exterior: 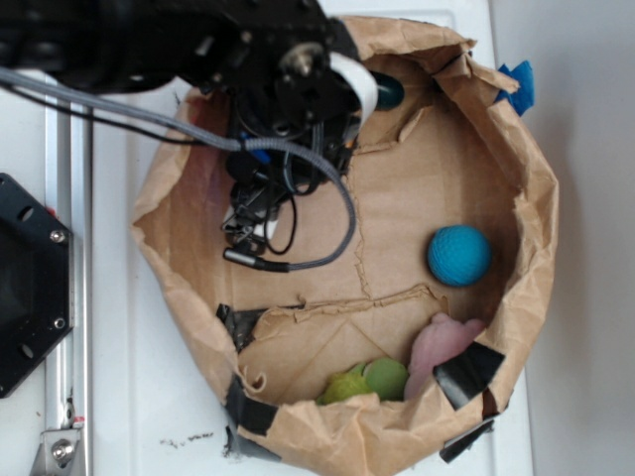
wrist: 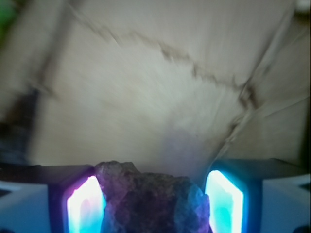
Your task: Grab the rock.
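The rock point(wrist: 154, 200) is a rough, jagged grey-brown lump. It fills the gap between my two glowing fingers at the bottom of the wrist view. My gripper point(wrist: 153, 194) is shut on it, with the left pad point(wrist: 85, 204) touching it and the right pad point(wrist: 223, 201) close against it. The brown paper floor behind is blurred. In the exterior view my gripper point(exterior: 260, 208) hangs over the upper left of the paper-lined basin, under the black arm and cables. The rock is hidden there.
The basin is a crumpled brown paper bag with raised walls point(exterior: 531, 188). A blue ball point(exterior: 458, 255) lies at the right, a pale pink flat piece point(exterior: 442, 347) and green objects point(exterior: 372, 380) at the bottom. A dark teal object point(exterior: 389, 91) sits at the top. Black tape point(exterior: 466, 372) patches the rim.
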Available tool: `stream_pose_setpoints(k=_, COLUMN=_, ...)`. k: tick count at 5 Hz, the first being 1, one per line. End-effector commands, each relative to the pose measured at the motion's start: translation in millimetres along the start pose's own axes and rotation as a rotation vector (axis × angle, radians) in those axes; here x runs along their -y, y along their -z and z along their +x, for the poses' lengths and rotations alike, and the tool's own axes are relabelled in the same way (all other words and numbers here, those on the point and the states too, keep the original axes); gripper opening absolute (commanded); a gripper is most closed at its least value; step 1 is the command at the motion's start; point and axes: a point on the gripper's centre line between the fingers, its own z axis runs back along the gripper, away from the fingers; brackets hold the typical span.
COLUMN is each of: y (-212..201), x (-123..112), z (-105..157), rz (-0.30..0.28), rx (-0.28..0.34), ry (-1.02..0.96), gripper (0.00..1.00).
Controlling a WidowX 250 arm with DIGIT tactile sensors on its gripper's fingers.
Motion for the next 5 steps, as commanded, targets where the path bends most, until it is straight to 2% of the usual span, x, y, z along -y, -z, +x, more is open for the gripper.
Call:
stream_pose_setpoints(k=1, y=-110.6, x=37.1, z=51.3, rz=-0.011, rx=0.160, ry=-0.136, gripper=0.00)
stream_pose_setpoints(k=2, y=-129.9, x=35.0, z=72.9, rz=0.040, rx=0.232, ry=-0.264, gripper=0.00)
stream_pose_setpoints(k=3, y=-134.4, x=36.3, z=72.6, rz=0.055, rx=0.229, ry=-0.378, gripper=0.00)
stream_pose_setpoints(k=5, y=-130.2, x=42.6, z=58.8, rz=0.049, rx=0.186, ry=-0.442, gripper=0.00)
